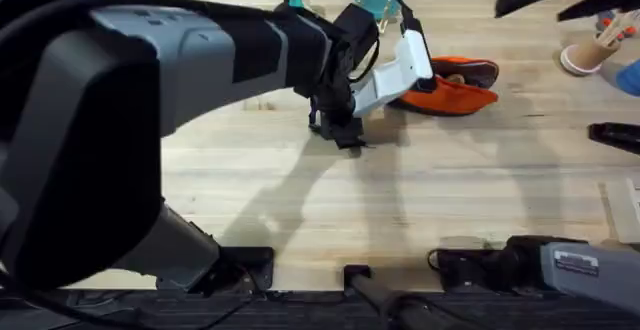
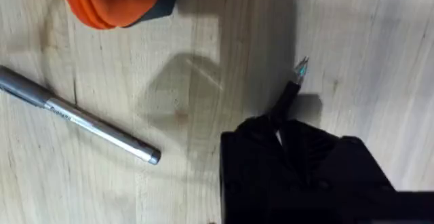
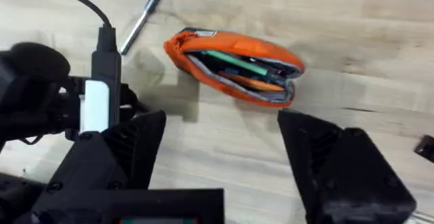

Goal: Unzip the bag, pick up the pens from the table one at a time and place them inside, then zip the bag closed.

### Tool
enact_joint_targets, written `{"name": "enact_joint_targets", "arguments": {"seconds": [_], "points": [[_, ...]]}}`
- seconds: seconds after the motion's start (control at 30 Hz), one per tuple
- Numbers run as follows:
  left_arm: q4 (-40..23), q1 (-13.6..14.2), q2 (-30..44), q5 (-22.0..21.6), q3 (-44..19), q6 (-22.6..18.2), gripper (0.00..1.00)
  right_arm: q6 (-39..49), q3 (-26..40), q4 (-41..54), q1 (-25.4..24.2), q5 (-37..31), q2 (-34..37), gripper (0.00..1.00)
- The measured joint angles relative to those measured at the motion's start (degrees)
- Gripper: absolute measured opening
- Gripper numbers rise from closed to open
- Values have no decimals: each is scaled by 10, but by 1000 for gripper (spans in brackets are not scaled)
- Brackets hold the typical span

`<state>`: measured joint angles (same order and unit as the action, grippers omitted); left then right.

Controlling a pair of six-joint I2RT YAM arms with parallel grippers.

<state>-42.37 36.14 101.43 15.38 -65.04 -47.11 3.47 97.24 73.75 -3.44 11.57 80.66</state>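
Note:
The orange bag [image 1: 450, 85] lies on the table [image 1: 420, 190] right of centre. In the right wrist view the bag [image 3: 230, 47] gapes open, with green and orange items showing inside. My left gripper [image 1: 340, 130] is down at the table just left of the bag. In its own view the left gripper [image 2: 278, 125] is shut on the black pen [image 2: 290, 95], whose greenish tip sticks out beyond the fingers. The silver-grey pen [image 2: 81, 119] lies flat on the wood beside the bag [image 2: 112, 0]. My right gripper [image 3: 222, 119] hangs open beyond and to the right of the bag, holding nothing.
A tan cup with pale sticks [image 1: 590, 55] stands at the back right. A black object [image 1: 615, 135] and white paper [image 1: 625, 210] lie at the right edge. The right arm [image 1: 560, 265] is raised over the back right.

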Motion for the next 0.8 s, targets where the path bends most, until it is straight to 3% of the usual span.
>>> {"name": "enact_joint_targets", "arguments": {"seconds": [0.27, 0.57, 0.8], "points": [[-16, 0, 5, 0, -12, 9, 42, 19, -103, -16, -55, 0, -144, 996], [-64, 0, 14, -2, -132, 13, 42, 26, -202, -30, -92, 0, -213, 996], [-61, 0, 14, -2, -209, 13, 40, 26, -212, -30, -121, 0, -252, 996]]}}
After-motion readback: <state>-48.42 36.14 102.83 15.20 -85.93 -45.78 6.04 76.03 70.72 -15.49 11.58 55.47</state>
